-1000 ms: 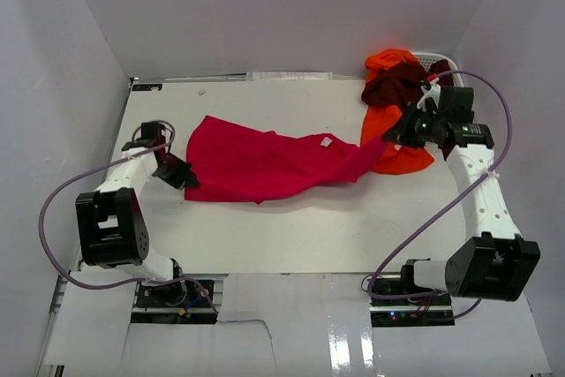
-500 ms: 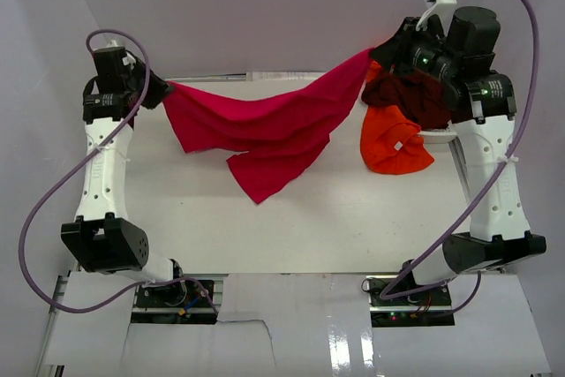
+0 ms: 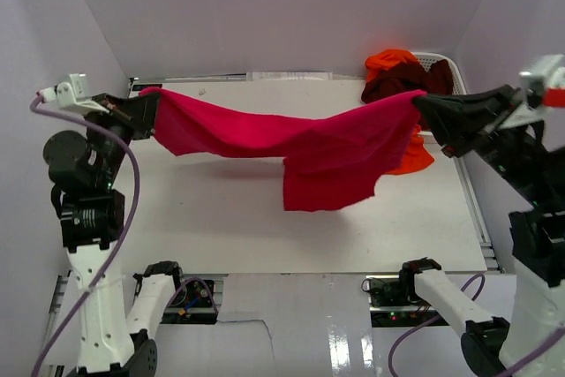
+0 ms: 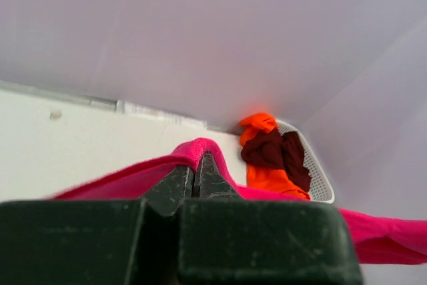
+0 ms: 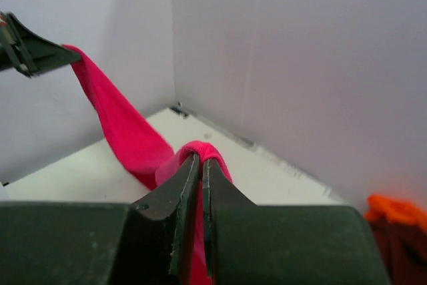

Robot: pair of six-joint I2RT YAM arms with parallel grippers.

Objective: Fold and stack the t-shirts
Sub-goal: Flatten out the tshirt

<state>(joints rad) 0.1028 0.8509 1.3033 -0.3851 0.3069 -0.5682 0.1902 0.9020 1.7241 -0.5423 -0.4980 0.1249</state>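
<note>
From above, the crimson-red t-shirt [image 3: 300,143] hangs stretched over the counter [image 3: 221,218]. The left claw [image 3: 152,110] is pinched shut on one end above the far-left corner, and the right claw [image 3: 422,105] is shut on the other end near the far-right corner. This looks like the spreading step before folding. Next, it likely needs lowering flat onto the counter's middle. A bunched flap droops at the centre, so which part each claw holds is unclear. The orange t-shirt [image 3: 406,161] and maroon t-shirt [image 3: 397,86] sit heaped at the basket [image 3: 444,64], partly hidden by red cloth.

Left wrist: the jaws are closed on a red fold, and the claw's body blocks the lower view.

Right wrist: the same tight pinch on red cloth — hem and sleeves cannot be made out
</note>
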